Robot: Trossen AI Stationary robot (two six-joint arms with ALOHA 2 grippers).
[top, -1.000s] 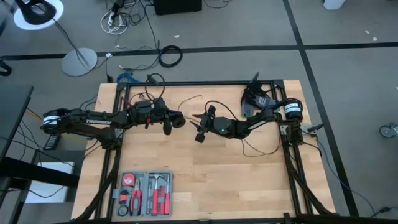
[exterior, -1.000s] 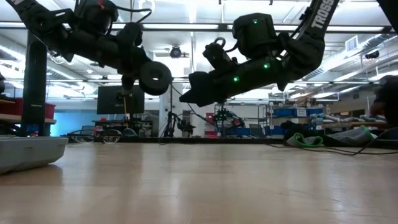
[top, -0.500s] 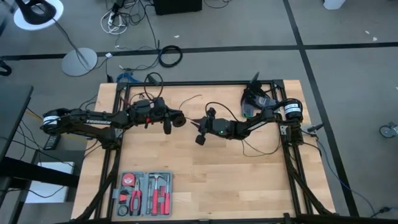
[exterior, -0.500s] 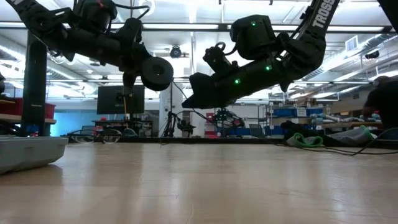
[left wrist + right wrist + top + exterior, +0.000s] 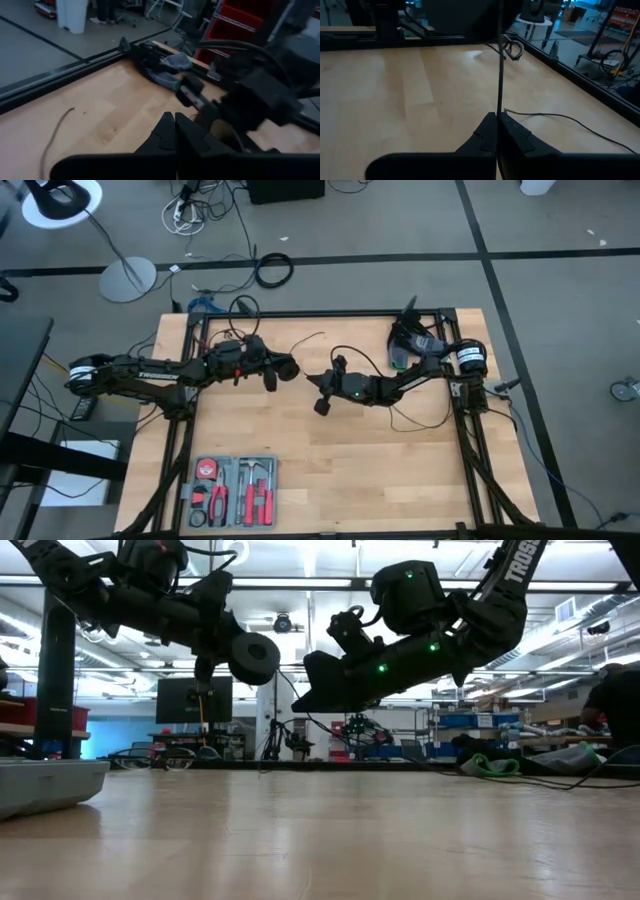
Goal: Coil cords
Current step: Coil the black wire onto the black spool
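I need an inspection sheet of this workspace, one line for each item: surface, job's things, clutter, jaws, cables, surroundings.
Surface: wooden table inside a black frame, bare in the middle.
Job's things: thin black cord runs taut from the right gripper; round puck is at the left gripper, above the table.
Clutter: tool tray with red-handled tools at the near left edge.
Jaws: right shut on the cord; left gripper's jaws shut, what they hold is not clear.
Cables: a loose cord end lies on the wood; cable ring and white cables on the floor.
Surroundings: lamp stand on the floor; shelving in the room behind.
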